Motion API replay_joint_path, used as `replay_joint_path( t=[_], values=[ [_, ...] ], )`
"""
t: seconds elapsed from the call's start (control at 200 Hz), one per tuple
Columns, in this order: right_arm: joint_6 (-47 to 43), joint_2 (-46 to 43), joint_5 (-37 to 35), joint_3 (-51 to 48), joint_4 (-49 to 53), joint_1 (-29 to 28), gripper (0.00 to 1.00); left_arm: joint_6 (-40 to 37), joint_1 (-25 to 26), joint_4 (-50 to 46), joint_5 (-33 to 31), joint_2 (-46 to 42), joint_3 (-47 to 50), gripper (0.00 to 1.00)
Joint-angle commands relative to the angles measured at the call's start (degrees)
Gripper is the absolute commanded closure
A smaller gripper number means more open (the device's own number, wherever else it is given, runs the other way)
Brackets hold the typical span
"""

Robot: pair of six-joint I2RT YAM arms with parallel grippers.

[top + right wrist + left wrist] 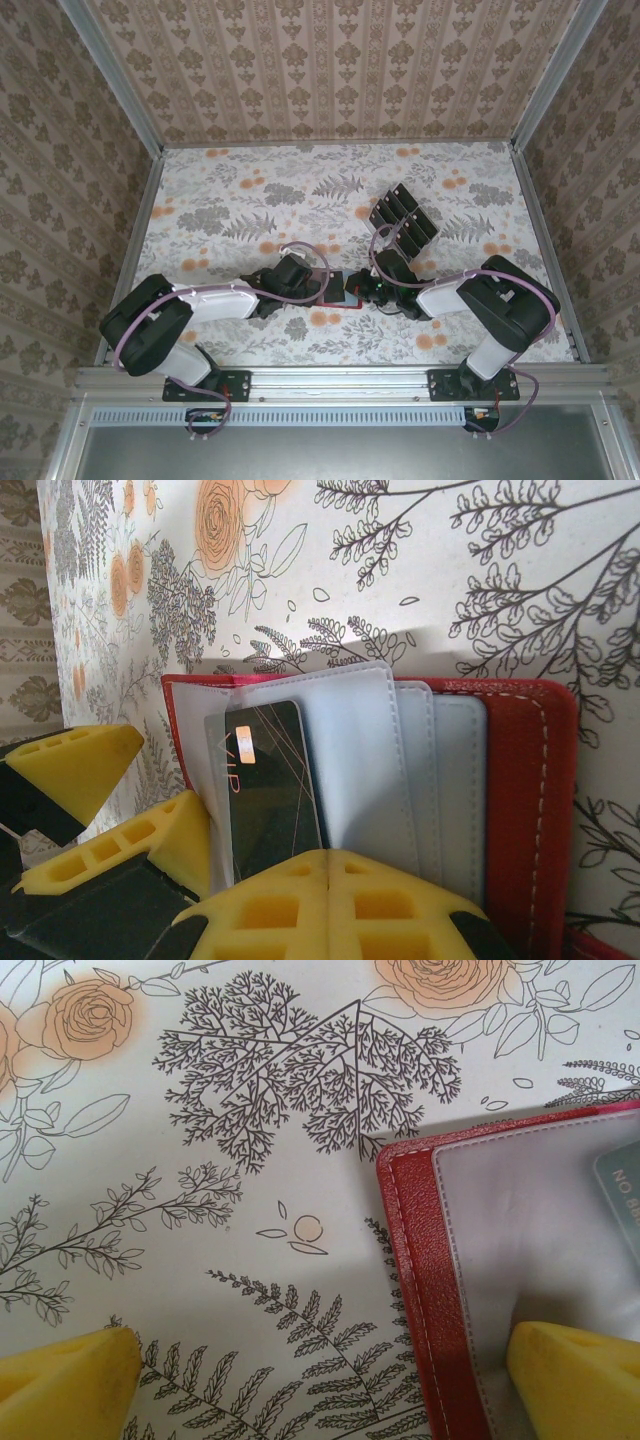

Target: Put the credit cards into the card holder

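Note:
The red card holder [525,800] lies open on the flowered cloth between both grippers, its clear sleeves [360,770] fanned out. One black credit card [265,780] marked VIP sits in the leftmost sleeve. My right gripper [327,865] is shut with its tips over that card's near end; the card lies flat and is not pinched between the jaws. My left gripper [320,1385] is open and straddles the card holder's left edge [420,1260], with one yellow finger [575,1375] on the pale inner face. Several more black credit cards [403,218] lie in rows beyond.
The cell's patterned walls and metal frame [535,240] close in the cloth on three sides. In the top view the two grippers [318,283] [362,290] meet near the front centre, with the card holder [340,304] under them.

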State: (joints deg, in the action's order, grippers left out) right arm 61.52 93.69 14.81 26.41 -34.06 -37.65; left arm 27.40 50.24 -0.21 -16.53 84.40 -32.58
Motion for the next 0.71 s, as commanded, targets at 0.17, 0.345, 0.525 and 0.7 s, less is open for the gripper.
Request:
replay_joint_path(
  t=[0.17, 0.345, 0.525, 0.7],
  values=[
    [-0.71, 0.69, -0.57, 0.98, 1.85, -1.18, 1.00, 0.33, 0.43, -3.84, 0.10, 1.60, 1.83, 0.00],
    [-0.39, 1.33, -0.41, 1.62, 1.64, -2.15, 1.00, 0.29, 0.46, -3.76, 0.07, 1.64, 1.94, 0.00],
    [-0.09, 1.32, -0.48, 1.79, 1.37, -2.78, 1.00, 0.34, 0.47, -3.68, 0.10, 1.53, 2.00, 0.00],
    [-0.24, 0.67, -0.83, 1.73, 2.42, -2.83, 0.92, 0.29, 0.43, -3.66, 0.10, 1.48, 1.99, 0.00]
  ],
)
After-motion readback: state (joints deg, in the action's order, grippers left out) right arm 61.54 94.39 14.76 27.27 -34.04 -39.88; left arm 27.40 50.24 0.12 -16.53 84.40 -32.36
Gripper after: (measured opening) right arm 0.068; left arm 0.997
